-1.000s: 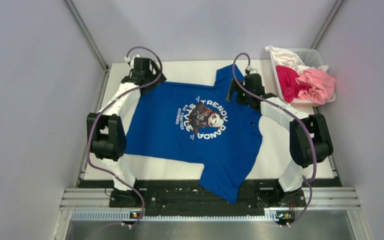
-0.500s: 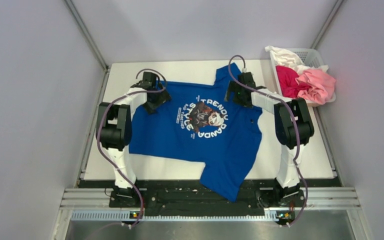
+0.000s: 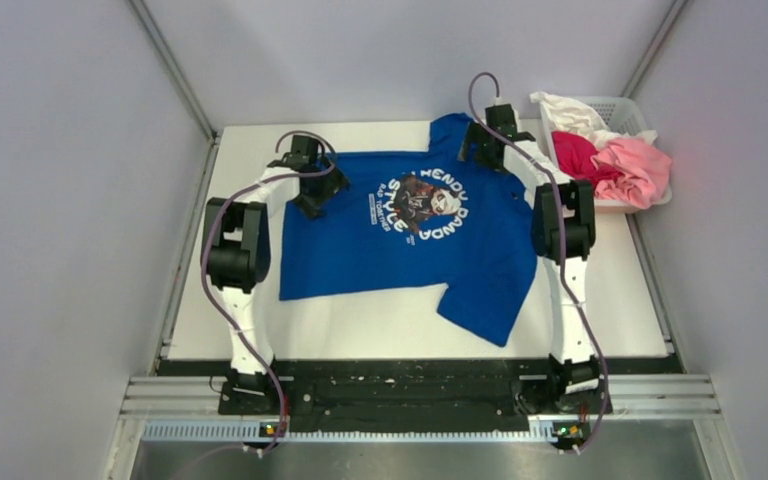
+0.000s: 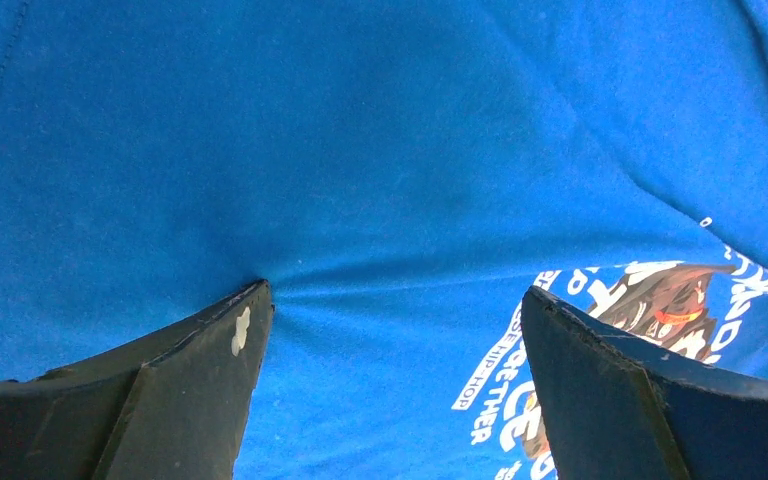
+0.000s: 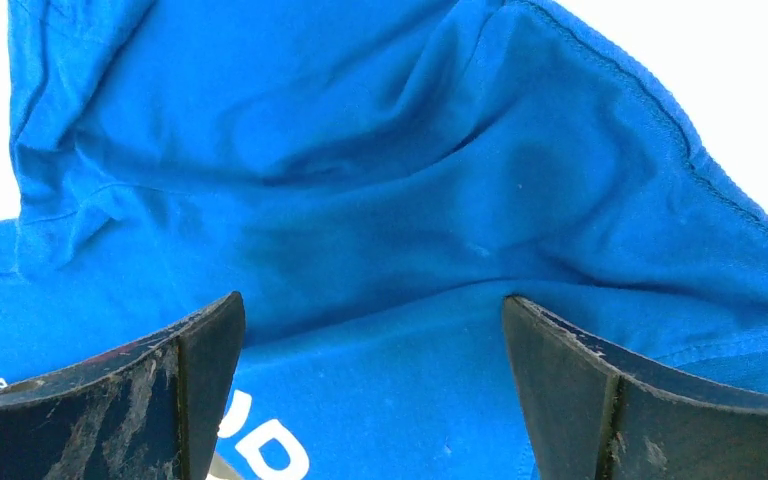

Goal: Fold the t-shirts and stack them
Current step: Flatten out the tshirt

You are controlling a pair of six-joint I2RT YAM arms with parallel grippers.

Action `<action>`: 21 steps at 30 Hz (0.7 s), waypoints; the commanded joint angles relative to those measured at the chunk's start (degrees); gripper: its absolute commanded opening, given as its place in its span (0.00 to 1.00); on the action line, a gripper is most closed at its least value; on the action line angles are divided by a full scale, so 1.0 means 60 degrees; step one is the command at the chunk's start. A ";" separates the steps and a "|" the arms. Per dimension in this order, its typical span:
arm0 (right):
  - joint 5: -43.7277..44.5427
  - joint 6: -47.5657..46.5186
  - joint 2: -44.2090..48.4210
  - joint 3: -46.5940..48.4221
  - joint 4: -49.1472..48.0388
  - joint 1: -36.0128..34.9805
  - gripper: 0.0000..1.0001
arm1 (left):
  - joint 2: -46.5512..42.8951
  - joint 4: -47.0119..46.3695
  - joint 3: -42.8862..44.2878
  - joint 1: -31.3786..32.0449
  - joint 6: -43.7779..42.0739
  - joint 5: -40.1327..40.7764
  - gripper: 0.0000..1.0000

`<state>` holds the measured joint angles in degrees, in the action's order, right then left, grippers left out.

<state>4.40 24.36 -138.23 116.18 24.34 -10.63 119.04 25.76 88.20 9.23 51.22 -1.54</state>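
The royal blue t-shirt (image 3: 400, 255) lies spread print-up on the white table (image 3: 360, 330), its panda print (image 3: 422, 200) near the far middle. One sleeve points toward the near edge at the right. My left gripper (image 3: 316, 200) is open, its fingertips resting on the shirt's left part, beside the lettering (image 4: 395, 295). My right gripper (image 3: 480, 152) is open, its fingertips on the bunched far sleeve and shoulder (image 5: 372, 300). Neither grips any cloth. Magenta (image 3: 572, 160), pale pink (image 3: 635, 165) and white (image 3: 565, 110) tees lie crumpled in the basket.
The white lattice basket (image 3: 622, 105) stands at the table's far right corner. Grey walls close in on the left, right and back. The black mounting rail (image 3: 390, 385) with both arm bases runs along the near edge.
The right arm reached toward the far side and the blue shirt moved with it. The part that hung over the near edge now lies on the table.
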 commanded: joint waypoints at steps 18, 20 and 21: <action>0.0858 0.1937 1.0897 -1.1573 -0.2120 -0.0394 0.99 | -0.7549 0.3749 -0.6382 0.0175 0.0683 0.3236 0.97; 0.0440 0.2042 1.1341 -1.2012 -0.2235 -0.0388 0.99 | -0.7815 0.3480 -0.6807 0.0153 0.0878 0.3434 0.89; 0.0261 0.2039 1.1484 -1.2164 -0.2252 -0.0391 0.99 | -0.7822 0.3257 -0.6939 0.0128 0.0931 0.3508 0.86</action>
<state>9.26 32.14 -71.66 47.83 14.61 -12.71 74.76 46.13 49.87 10.50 53.76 15.05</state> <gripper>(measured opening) 0.987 0.917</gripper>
